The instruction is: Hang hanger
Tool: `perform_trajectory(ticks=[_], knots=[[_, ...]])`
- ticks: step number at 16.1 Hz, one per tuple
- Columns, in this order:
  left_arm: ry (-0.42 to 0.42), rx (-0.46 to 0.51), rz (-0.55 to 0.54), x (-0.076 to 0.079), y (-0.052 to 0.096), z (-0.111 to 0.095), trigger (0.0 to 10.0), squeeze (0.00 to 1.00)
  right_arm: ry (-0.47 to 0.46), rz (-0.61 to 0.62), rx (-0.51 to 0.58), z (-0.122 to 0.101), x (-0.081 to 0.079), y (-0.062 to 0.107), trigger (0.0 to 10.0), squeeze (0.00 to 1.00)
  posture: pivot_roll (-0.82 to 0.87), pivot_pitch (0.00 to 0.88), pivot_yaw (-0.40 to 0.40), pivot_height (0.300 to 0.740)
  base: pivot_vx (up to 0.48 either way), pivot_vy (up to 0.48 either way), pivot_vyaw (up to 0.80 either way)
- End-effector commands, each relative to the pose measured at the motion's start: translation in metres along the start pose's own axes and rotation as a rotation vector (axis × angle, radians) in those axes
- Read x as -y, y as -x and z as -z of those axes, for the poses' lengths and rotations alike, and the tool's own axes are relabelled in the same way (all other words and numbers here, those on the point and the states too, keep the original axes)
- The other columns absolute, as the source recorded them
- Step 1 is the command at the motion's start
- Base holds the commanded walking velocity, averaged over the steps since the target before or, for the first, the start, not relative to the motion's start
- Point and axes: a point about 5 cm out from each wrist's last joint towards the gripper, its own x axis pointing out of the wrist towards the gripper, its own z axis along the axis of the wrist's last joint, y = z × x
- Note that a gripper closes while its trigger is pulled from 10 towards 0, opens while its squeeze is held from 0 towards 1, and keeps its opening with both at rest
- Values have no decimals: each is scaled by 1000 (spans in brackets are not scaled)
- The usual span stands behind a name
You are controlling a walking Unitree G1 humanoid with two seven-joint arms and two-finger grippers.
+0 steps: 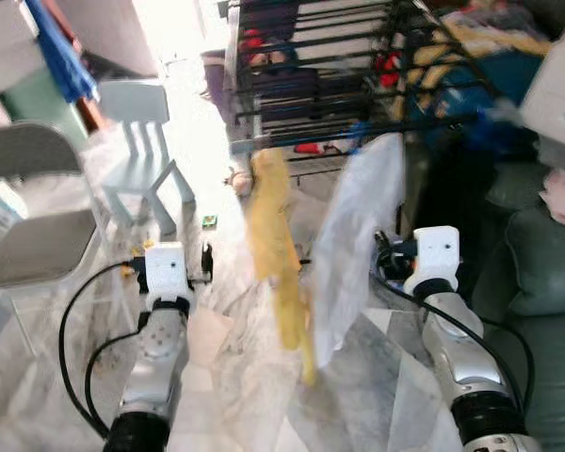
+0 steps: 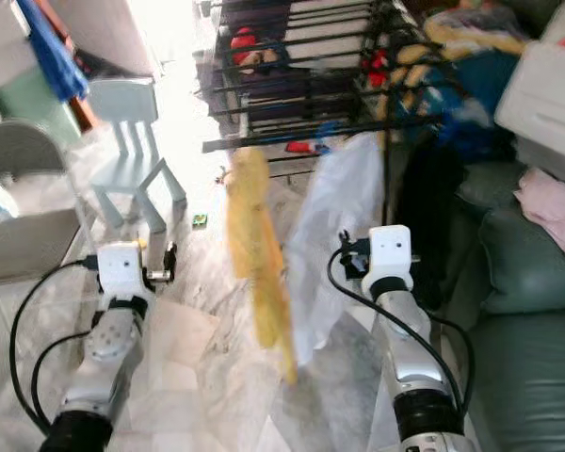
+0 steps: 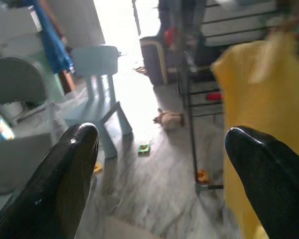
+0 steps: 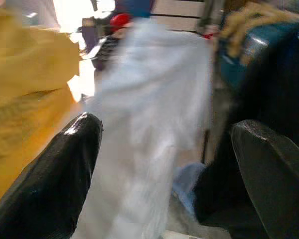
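Yellow garment [image 1: 281, 254] and white garment [image 1: 358, 235] hang side by side from front rail of black drying rack [image 1: 358, 71], both blurred; the hangers themselves too blurred to make out. Left end effector [image 3: 159, 184] released, fingers spread wide, nothing between them. Right end effector [image 4: 169, 184] likewise released, facing white garment. No legible writing anywhere.
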Motion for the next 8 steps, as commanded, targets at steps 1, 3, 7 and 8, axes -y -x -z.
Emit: perform_trajectory(ticks=[1,3,7,8], knots=[[-4,0,-20,-5,0,1,10000,0,15,-47,13,-6,-9,-5,10000,0,-91,0,15,740,0,0,0],[-14,28,-1,-2,0,-3,10000,0,53,-58,2,-7,-7,-9,10000,0,-87,0,-41,740,0,0,0],[-21,49,-6,-9,-4,-7,10000,0,52,-69,-20,-5,-12,-17,10000,0,-62,0,-28,740,0,0,0],[-11,52,-8,-9,-4,-8,10000,0,42,-74,-14,-6,-16,-19,10000,0,-64,0,-9,740,0,0,0]])
